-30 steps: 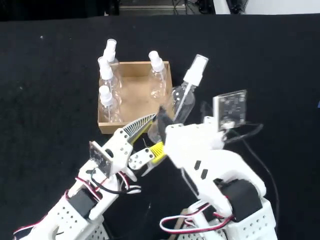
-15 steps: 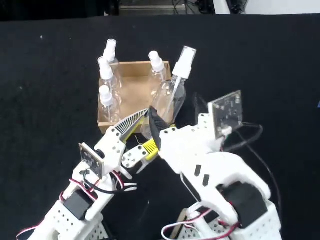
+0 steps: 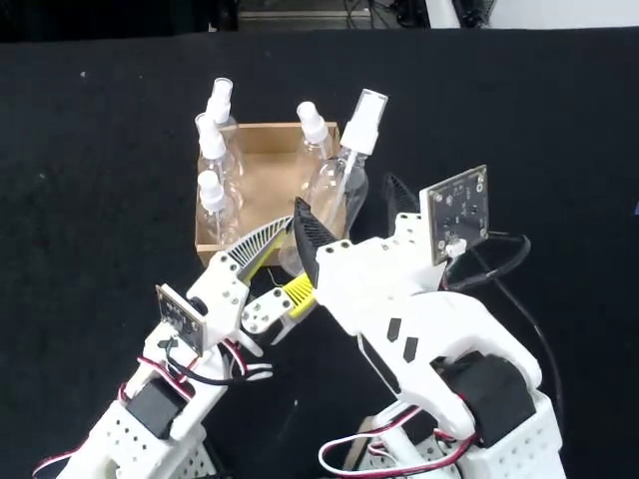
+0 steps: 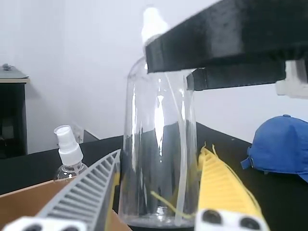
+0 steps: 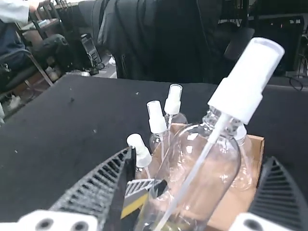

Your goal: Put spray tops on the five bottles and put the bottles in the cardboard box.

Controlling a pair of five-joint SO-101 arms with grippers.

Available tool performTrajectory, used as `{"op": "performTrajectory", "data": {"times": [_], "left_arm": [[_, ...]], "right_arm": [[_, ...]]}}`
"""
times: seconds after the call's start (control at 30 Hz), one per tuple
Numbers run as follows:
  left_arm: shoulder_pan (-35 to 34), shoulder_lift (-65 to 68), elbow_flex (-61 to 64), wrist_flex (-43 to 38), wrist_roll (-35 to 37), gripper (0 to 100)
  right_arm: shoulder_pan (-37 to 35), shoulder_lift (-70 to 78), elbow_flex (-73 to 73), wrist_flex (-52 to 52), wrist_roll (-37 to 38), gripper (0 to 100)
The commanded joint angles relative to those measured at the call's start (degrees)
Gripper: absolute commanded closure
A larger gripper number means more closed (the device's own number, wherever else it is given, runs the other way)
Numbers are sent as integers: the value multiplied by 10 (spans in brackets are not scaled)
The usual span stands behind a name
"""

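A clear bottle [image 3: 334,190] with a white spray top [image 3: 365,118] leans over the right edge of the cardboard box [image 3: 265,180]. My left gripper [image 3: 290,254], with grey and yellow fingers, is shut on the bottle's base [image 4: 159,120]. My right gripper [image 3: 344,205] stands open, its black fingers spread either side of the bottle [image 5: 207,154] without touching it. Several capped bottles stand in the box: three along its left side [image 3: 211,190] and one at the back right [image 3: 313,128].
Black cloth [image 3: 90,200] covers the table, with free room left and right of the box. A blue cap [image 4: 281,144] lies off to the side in the left wrist view. Both arms crowd the near middle.
The capped bottle has moved left, toward the box. The right gripper's fingers are still spread. The left gripper is still shut on its base.
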Motion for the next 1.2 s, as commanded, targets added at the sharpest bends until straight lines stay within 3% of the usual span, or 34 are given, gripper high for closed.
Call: {"op": "performTrajectory", "data": {"times": [0.0,0.27,0.4,0.77,1.17], "left_arm": [[-5,-16,5,0,0,827],[-23,-16,5,-1,5,827],[-23,-16,5,-1,5,827],[-48,-16,5,0,6,827],[-45,-15,5,3,6,827]], "right_arm": [[-4,10,-35,-17,-39,632],[21,93,-97,15,-110,632],[21,137,-161,66,-110,632],[18,221,-229,74,-110,632],[20,360,-393,219,-105,632]]}}
